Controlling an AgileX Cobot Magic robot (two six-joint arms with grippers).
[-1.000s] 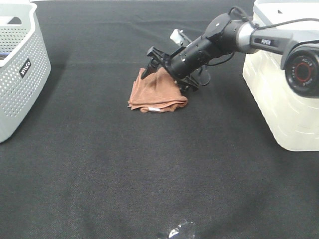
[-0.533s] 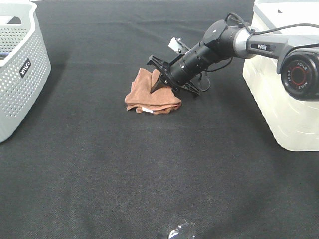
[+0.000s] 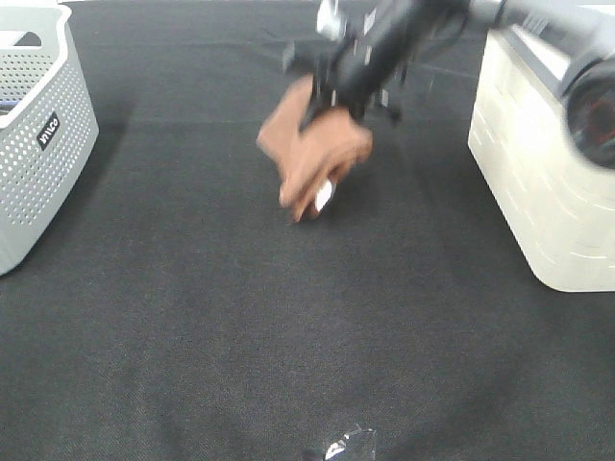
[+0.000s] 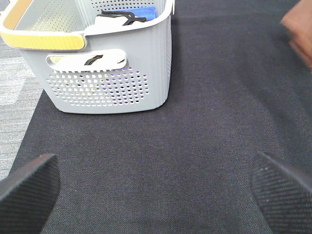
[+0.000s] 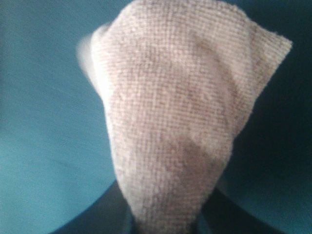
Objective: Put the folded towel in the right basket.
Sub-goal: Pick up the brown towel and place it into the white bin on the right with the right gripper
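The folded brown towel (image 3: 312, 154) hangs in the air above the black table, held by my right gripper (image 3: 332, 91), which is shut on its upper edge; the image is motion-blurred. In the right wrist view the towel (image 5: 180, 112) fills the frame and hangs down from the gripper. The right basket (image 3: 543, 163), cream-white, stands at the right edge of the table, to the right of the towel. My left gripper (image 4: 156, 195) is open, low over the table, with a dark fingertip (image 4: 27, 187) at each side. A corner of the towel (image 4: 300, 34) shows in the left wrist view.
A grey perforated basket (image 3: 34, 125) stands at the left edge; in the left wrist view this basket (image 4: 107, 73) holds blue and black items. A small shiny scrap (image 3: 341, 447) lies near the front edge. The black cloth (image 3: 288, 317) covers the table.
My right gripper has closed on the towel and lifted it off the table, moving up and toward the back. The towel now hangs still folded below the gripper.
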